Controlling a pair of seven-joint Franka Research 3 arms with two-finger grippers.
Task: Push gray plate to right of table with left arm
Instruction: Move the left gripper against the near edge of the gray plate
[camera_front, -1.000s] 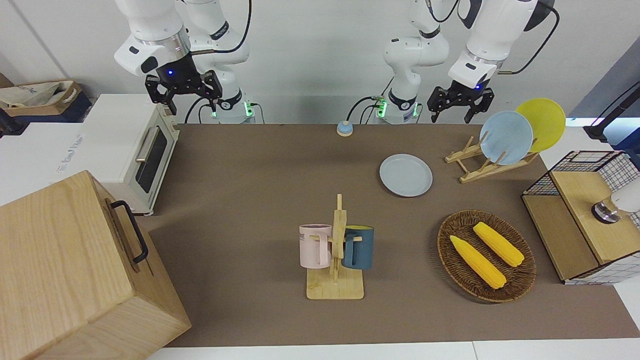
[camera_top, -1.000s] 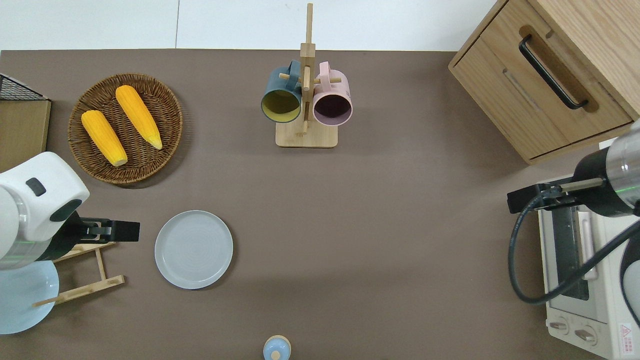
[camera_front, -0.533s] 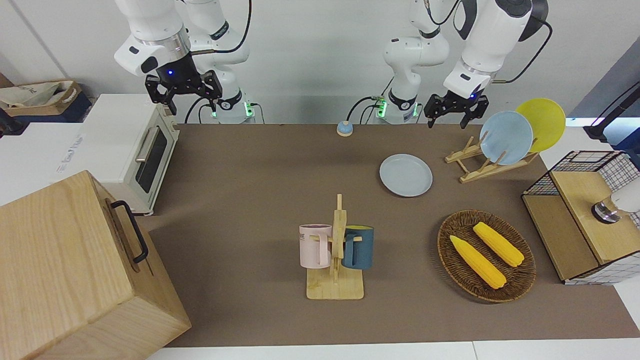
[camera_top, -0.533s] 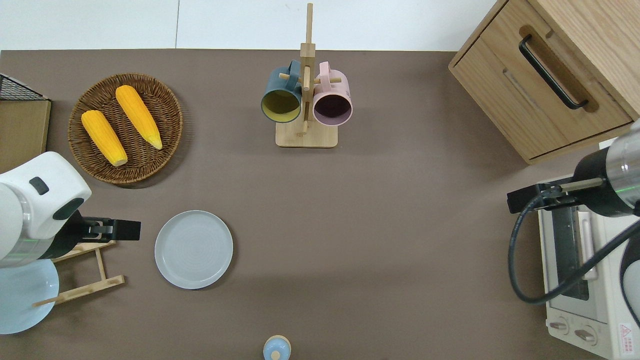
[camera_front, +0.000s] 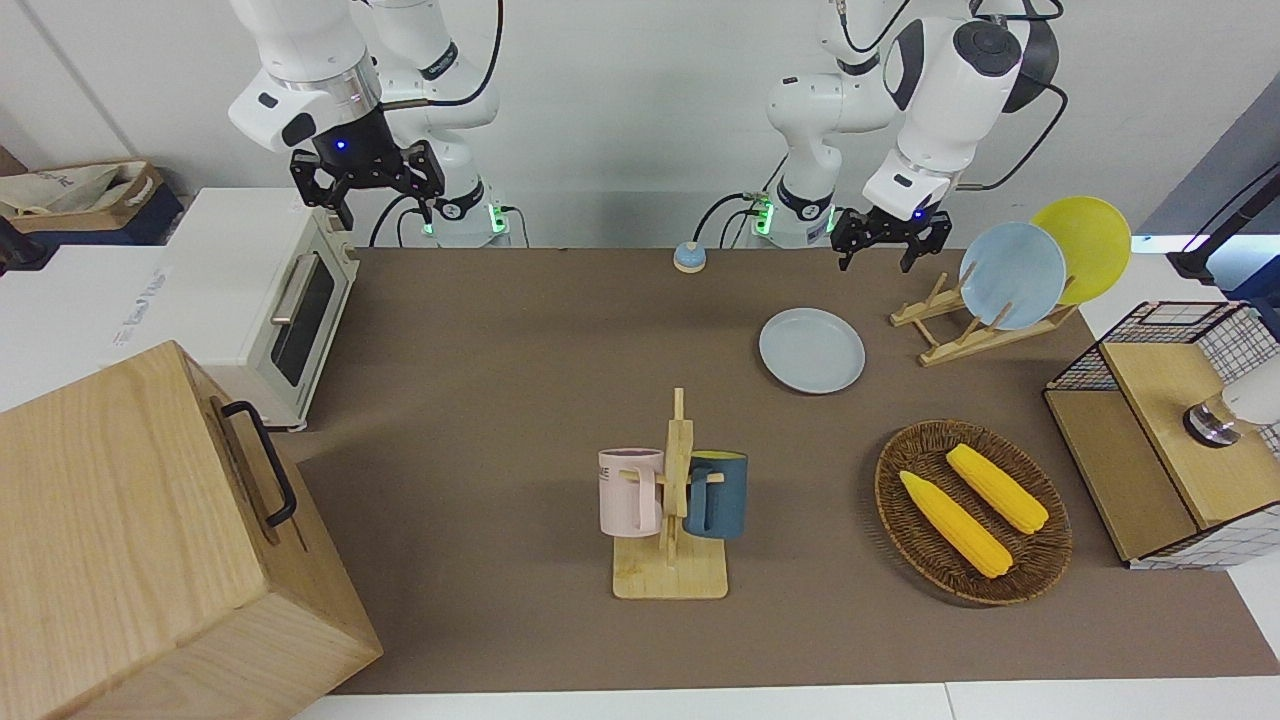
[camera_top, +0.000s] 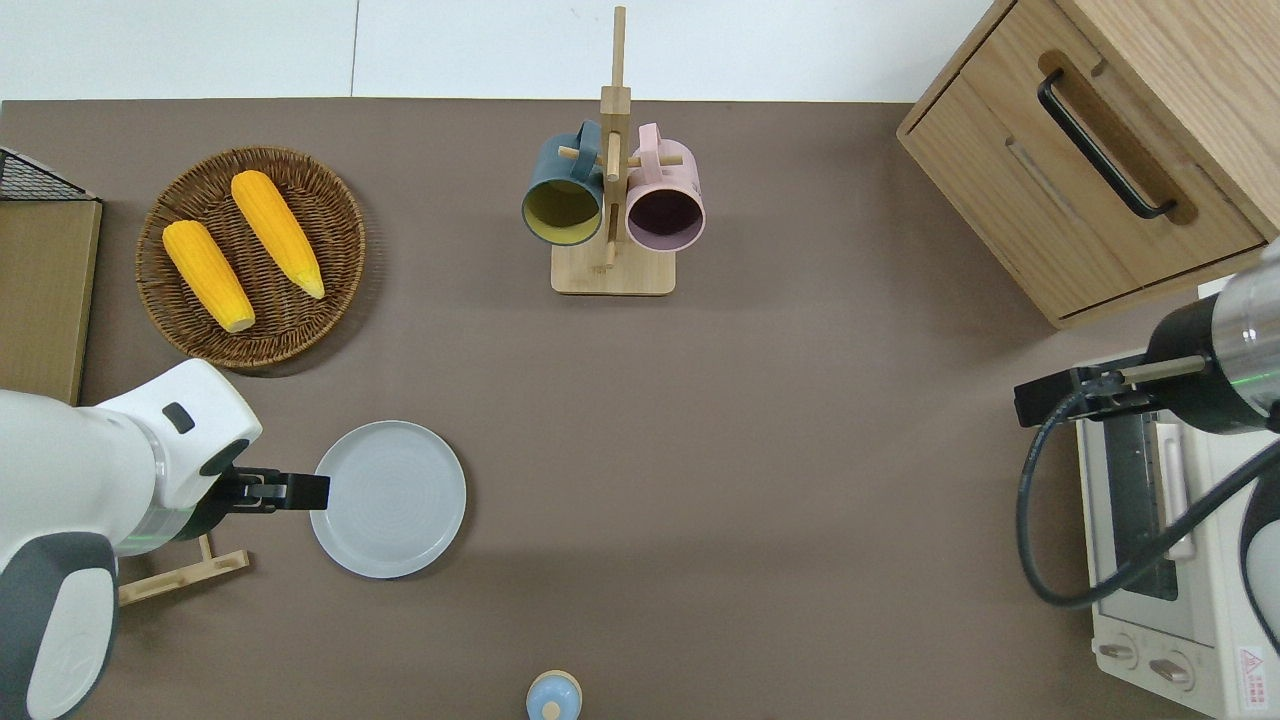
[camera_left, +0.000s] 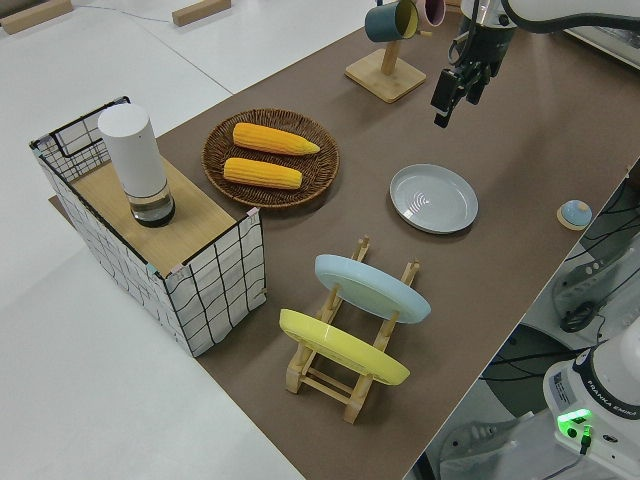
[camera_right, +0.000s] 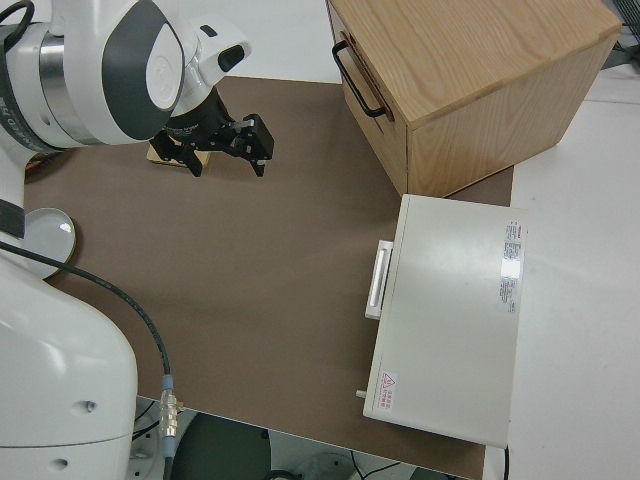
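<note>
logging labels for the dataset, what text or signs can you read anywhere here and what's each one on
"FRANKA EMIKA": on the arm base in the left side view, small and only just readable.
Red warning triangle sticker: on the white toaster oven, its print too small to read.
Gray lettering: on the white surface beside the oven, too blurred to read.
Dark lettering: on the pink mug, partly hidden, unreadable.
The gray plate carries no text.
</note>
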